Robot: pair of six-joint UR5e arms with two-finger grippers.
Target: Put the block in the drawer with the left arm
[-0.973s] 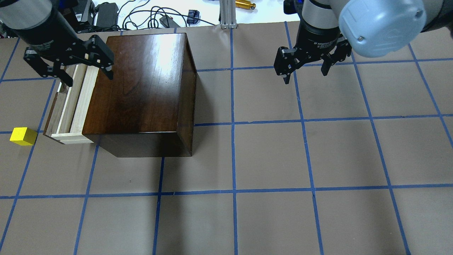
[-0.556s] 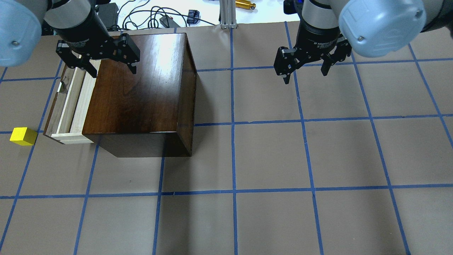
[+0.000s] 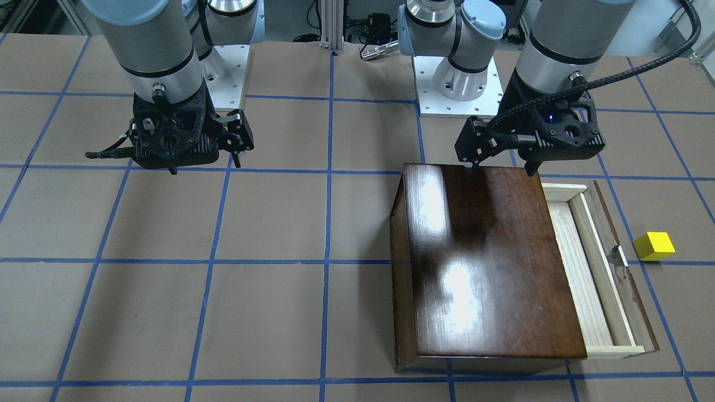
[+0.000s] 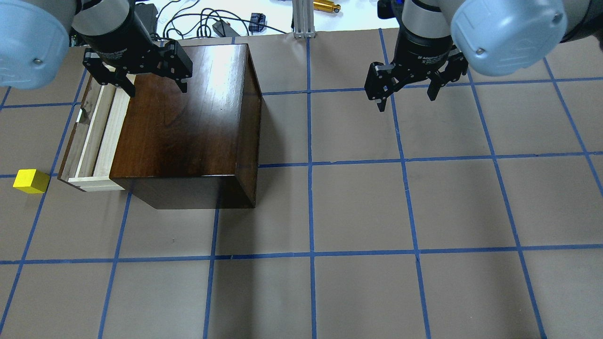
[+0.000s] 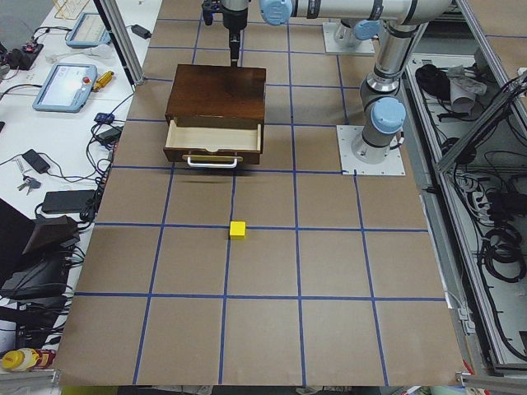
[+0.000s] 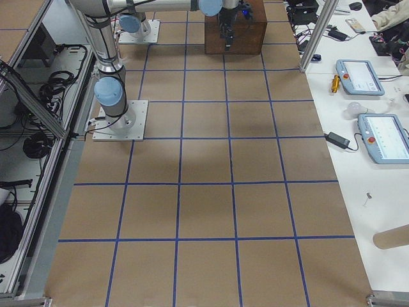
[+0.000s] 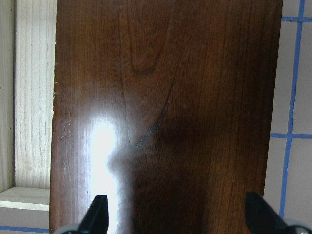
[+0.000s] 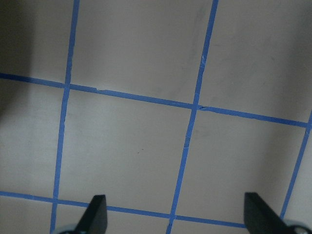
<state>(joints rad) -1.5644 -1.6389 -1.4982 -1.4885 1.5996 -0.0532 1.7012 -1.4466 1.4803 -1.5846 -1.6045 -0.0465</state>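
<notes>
The yellow block (image 4: pixel 31 181) lies on the table left of the drawer; it also shows in the front view (image 3: pixel 654 246). The drawer (image 4: pixel 94 136) is pulled out from the dark-brown box (image 4: pixel 188 117), and its pale tray is empty (image 3: pixel 581 268). My left gripper (image 4: pixel 156 89) is open and empty above the box's top at its near edge, well away from the block. Its wrist view shows the box top and a strip of drawer (image 7: pixel 31 97). My right gripper (image 4: pixel 406 101) is open and empty above bare table.
Cables and small devices (image 4: pixel 202 21) lie beyond the table's far edge, beside an aluminium post (image 4: pixel 304 19). The two arm bases (image 3: pixel 458 84) stand at the robot's side. Blue tape lines grid the brown table (image 4: pixel 358 212).
My left gripper has moved right, from over the drawer's near end to over the box's top. It stays open. The block, the drawer and the right arm have not moved.
</notes>
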